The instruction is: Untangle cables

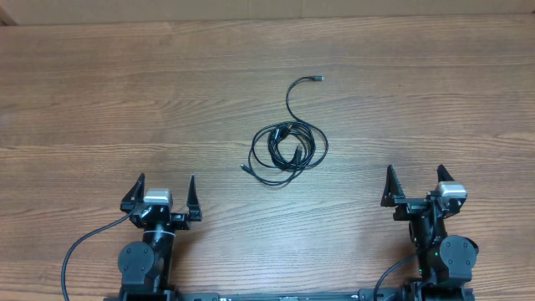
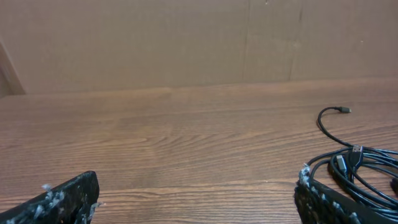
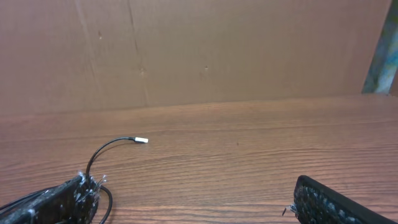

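Robot lab, wooden table [image 1: 125, 100], cardboard backdrop [image 2: 155, 37]

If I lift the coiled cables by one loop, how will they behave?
Likely floppy: the cables are thin and lie in loose curves, so they should sag. Where they overlap, they may drag together. The free plug end would probably trail.

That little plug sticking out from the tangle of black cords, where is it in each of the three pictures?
Overhead: plug upper centre, beyond the coiled cables.
Left wrist: plug far right, mid-height.
Right wrist: plug left of centre.
Shared landmark: the curved cord arching from the plug back to the cables.
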